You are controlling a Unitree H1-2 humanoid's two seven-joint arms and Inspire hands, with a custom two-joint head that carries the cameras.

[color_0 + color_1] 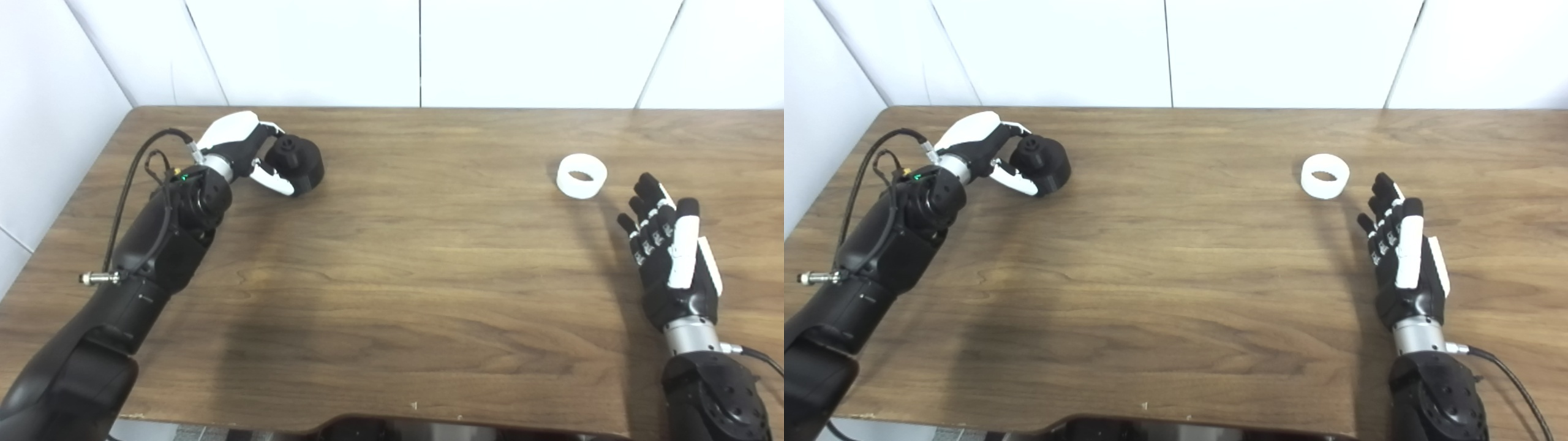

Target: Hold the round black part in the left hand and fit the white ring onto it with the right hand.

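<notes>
Left hand (248,150) seemingly grips black part (300,160); white ring (582,176) free

Bright, even light falls from overhead and leaves soft, blurred shadows on the worktop (392,257) beneath both arms. A pale sheen lies along its far edge near the white wall (306,49). Both pictures are slightly soft, with fine detail smeared.

Wide bare stretch of table (392,257) across frame centre offers unobstructed passage. Upper left: left hand (245,150) with round black part (298,162) occupies that corner. Right side: white ring (582,176) stands just beyond the right hand (670,257), small gap between.
</notes>
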